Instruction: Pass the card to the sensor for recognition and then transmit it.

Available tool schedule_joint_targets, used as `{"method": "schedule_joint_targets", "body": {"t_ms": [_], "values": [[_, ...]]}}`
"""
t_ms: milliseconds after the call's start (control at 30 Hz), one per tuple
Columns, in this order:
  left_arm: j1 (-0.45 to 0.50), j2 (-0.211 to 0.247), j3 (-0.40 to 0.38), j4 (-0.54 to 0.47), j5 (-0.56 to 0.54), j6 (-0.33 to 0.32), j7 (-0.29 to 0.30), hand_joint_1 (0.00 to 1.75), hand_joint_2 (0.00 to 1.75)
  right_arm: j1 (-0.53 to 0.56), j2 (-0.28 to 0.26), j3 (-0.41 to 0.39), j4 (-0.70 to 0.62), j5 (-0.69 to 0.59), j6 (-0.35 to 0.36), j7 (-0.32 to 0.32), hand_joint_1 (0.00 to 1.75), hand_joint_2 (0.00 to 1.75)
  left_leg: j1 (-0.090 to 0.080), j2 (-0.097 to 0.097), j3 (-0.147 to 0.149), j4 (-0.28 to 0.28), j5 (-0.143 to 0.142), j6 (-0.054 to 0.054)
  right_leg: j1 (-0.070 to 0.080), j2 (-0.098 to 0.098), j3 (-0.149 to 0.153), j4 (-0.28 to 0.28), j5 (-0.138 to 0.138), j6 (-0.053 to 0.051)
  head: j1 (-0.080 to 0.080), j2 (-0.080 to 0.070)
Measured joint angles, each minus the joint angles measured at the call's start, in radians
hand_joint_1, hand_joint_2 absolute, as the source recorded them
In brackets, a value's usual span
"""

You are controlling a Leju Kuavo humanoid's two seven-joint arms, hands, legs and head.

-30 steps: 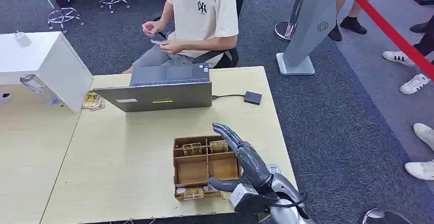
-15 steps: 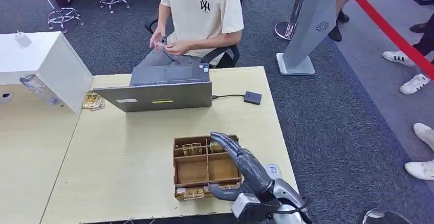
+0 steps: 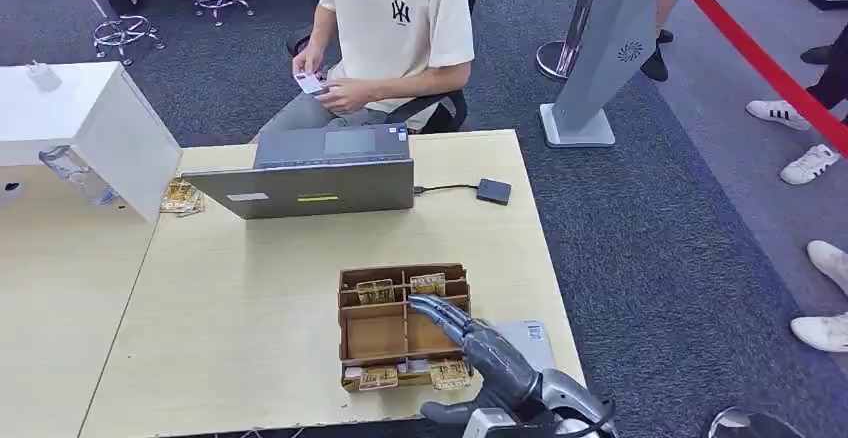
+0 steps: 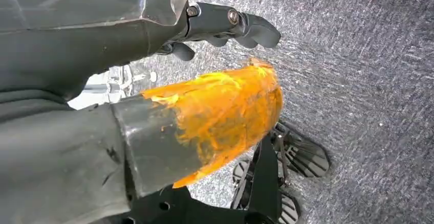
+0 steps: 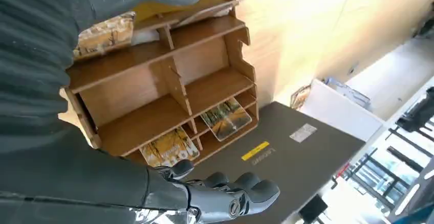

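A wooden divided box (image 3: 372, 336) stands near the table's front edge. It holds yellow patterned cards (image 3: 376, 291) in its far slots and more along its near side (image 3: 378, 378). My right hand (image 3: 482, 354) hovers over the box's right part, fingers stretched out and apart, holding nothing. In the right wrist view those fingers (image 5: 225, 199) reach over the box (image 5: 153, 88) toward the laptop. The small black sensor (image 3: 494, 191) lies right of the laptop (image 3: 315, 180), joined to it by a cable. My left hand (image 4: 102, 35) hangs over the carpet with nothing in it, its thumb (image 4: 225, 111) wrapped in orange tape.
A seated person behind the laptop holds a white card (image 3: 308, 82). A pale sheet (image 3: 528, 338) lies right of the box. A white cabinet (image 3: 90, 118), a bottle (image 3: 70, 173) and loose cards (image 3: 181, 198) are at the left. People's feet and a red tape (image 3: 760, 58) are at the right.
My right hand has drawn back toward me and sunk lower over the box. The seated person has lifted a white card.
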Motion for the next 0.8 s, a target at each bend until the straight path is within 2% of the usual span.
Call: {"method": "schedule_joint_targets", "body": {"t_ms": [267, 600, 800], "values": [[0.0, 0.002, -0.002, 0.0, 0.005, 0.001, 0.0, 0.0, 0.0, 0.0, -0.016, 0.016, 0.006, 0.023, 0.008, 0.0, 0.09, 1.75, 0.0, 0.0, 0.0, 0.0, 0.0, 0.0, 0.0, 0.0, 0.0, 0.0, 0.0, 0.0, 0.0, 0.0], [0.0, 0.002, -0.002, 0.0, 0.016, 0.003, 0.0, 0.0, 0.0, -0.014, -0.018, 0.036, 0.043, 0.162, -0.151, 0.035, 0.14, 1.75, 0.0, 0.0, 0.0, 0.0, 0.0, 0.0, 0.0, 0.0, 0.0, 0.0, 0.0, 0.0, 0.0, 0.0], [0.0, 0.002, -0.002, 0.0, 0.025, 0.004, 0.0, 0.0, 0.0, -0.018, -0.022, 0.042, 0.06, 0.197, -0.19, 0.047, 0.14, 1.75, 0.0, 0.0, 0.0, 0.0, 0.0, 0.0, 0.0, 0.0, 0.0, 0.0, 0.0, 0.0, 0.0, 0.0]]}}
